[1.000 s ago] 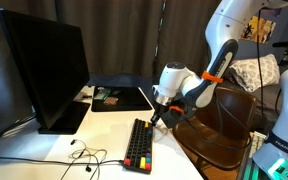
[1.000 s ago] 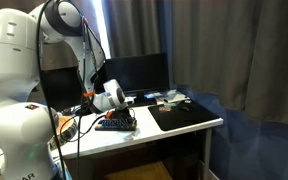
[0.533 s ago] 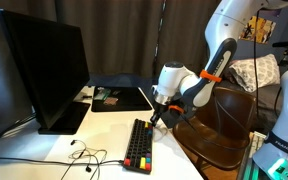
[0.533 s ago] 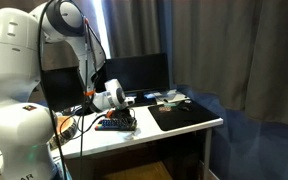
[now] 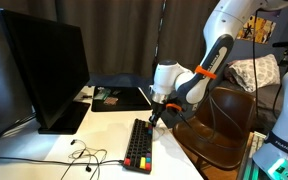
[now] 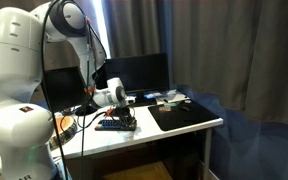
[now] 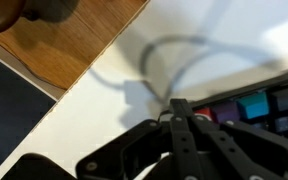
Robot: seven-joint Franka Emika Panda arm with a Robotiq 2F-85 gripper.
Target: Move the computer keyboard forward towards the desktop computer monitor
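The computer keyboard (image 5: pixel 139 143) is long and black, with red, yellow and green keys at its near end, and lies on the white desk (image 5: pixel 104 135). It also shows in an exterior view (image 6: pixel 114 124) and at the right of the wrist view (image 7: pixel 259 105). My gripper (image 5: pixel 154 119) is shut, its tips down at the keyboard's far right edge, with nothing between the fingers (image 7: pixel 176 112). I cannot tell whether the tips touch the keyboard. The desktop computer monitor (image 5: pixel 46 70) stands dark at the left of the desk and also shows in an exterior view (image 6: pixel 136 72).
A flat black desk mat (image 5: pixel 121 99) lies beyond the keyboard, with small items (image 5: pixel 109 99) on its left part. Thin cables (image 5: pixel 84 155) lie on the desk near the monitor stand. A brown chair (image 5: pixel 219 125) stands right of the desk.
My wrist has shifted slightly left, towards the monitor, and the gripper has stayed shut at the keyboard's edge. The keyboard's position looks barely changed.
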